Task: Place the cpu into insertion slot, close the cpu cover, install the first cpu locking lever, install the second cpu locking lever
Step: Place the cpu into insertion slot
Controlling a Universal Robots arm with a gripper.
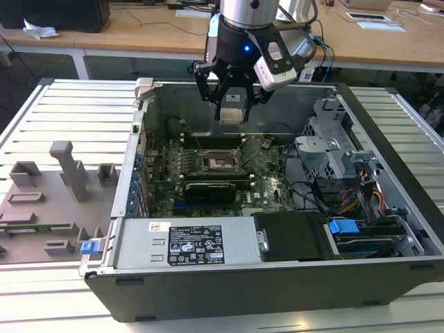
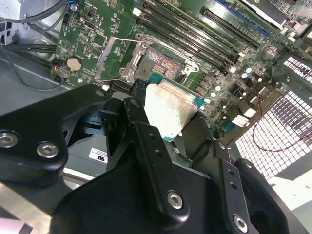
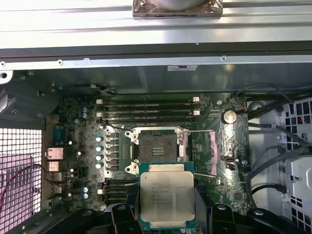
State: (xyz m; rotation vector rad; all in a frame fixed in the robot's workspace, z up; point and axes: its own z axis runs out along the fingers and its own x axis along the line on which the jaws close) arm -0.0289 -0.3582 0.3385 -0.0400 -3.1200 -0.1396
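Observation:
My gripper (image 1: 231, 104) hangs over the open computer case, shut on the cpu (image 1: 231, 112), a flat square chip with a silvery-tan top. Both wrist views show the cpu (image 3: 167, 197) (image 2: 168, 109) held at its edges between the black fingers (image 2: 141, 131). The insertion slot (image 3: 155, 146) (image 2: 163, 61) (image 1: 220, 164) lies bare at the middle of the green motherboard (image 1: 267, 187), below the chip and apart from it. The cpu cover (image 3: 206, 148) (image 2: 113, 58) is swung open beside the slot.
Long black memory slots (image 3: 148, 111) run beside the socket. The case wall (image 1: 139, 159), the power supply (image 1: 184, 243), a drive cage (image 1: 333, 149) and cables (image 1: 368, 187) ring the board. Grey fixtures (image 1: 66, 170) stand on the table at the exterior view's left.

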